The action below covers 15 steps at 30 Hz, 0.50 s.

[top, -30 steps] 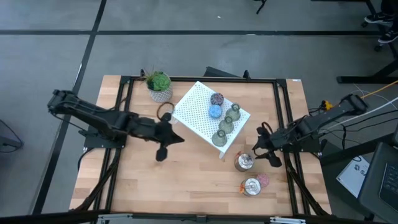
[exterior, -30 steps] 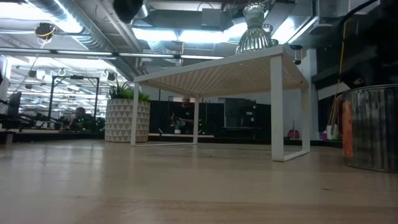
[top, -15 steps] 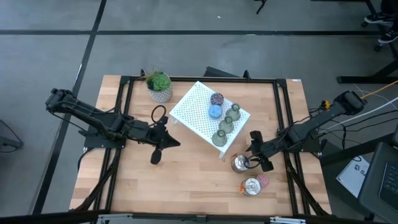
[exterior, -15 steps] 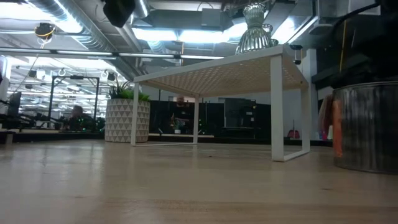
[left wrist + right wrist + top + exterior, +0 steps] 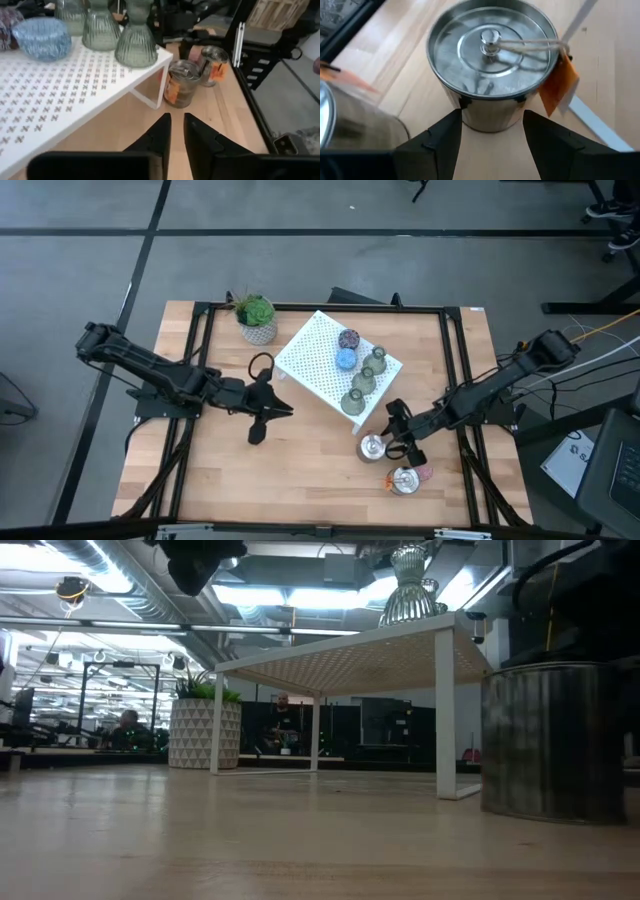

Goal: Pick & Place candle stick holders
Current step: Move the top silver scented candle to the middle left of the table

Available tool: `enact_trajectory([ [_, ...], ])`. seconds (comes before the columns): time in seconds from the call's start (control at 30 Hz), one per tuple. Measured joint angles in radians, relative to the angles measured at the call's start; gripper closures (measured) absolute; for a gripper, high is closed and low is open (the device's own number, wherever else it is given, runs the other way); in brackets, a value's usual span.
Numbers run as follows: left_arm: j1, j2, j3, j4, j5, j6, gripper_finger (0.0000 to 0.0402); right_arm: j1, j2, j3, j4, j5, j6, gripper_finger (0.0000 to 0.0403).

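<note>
One shiny silver candle stick holder stands upright on the table just in front of the white perforated stand, an orange tag tied to it. My right gripper is at its right side, open, its fingers astride the holder's lower body. A second silver holder and a pink one stand nearer the front. On the stand sit a purple, a blue and three olive-green holders. My left gripper hovers left of the stand, its fingers barely apart, with nothing between them. My right gripper touches the silver holder low on its wall, one fingertip on either side of the side that faces the gripper. The fingers come slanting down from the table's right. The holder stands upright with its base on the table.
A green potted plant stands at the far left corner of the stand. The stand's legs reach the table close behind the silver holder. Bare wood lies at the table's front left. People show in the room beyond.
My right gripper has come down and gone toward the table's left, reaching the silver holder, which has slid upright a short way to the left along the table. My left gripper has sunk a little.
</note>
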Motion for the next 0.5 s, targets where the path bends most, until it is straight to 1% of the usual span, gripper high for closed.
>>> enact_trajectory([
  [0.17, -0.006, 0.033, 0.000, 0.002, -0.014, -0.048, 0.0321, -0.001, 0.040, 0.000, 0.086, 0.000, -0.008, 0.0188],
  [0.27, -0.006, 0.068, 0.000, 0.015, -0.014, -0.051, 0.0304, -0.001, 0.051, 0.000, 0.111, 0.003, 0.010, 0.0188],
  [0.37, -0.006, 0.116, 0.000, 0.077, -0.012, -0.041, 0.0289, -0.006, 0.050, 0.000, 0.113, 0.010, 0.063, 0.0188],
  [0.5, -0.007, 0.208, 0.004, 0.255, 0.050, 0.064, 0.0279, -0.016, 0.045, 0.000, 0.102, 0.009, 0.124, 0.0188],
])
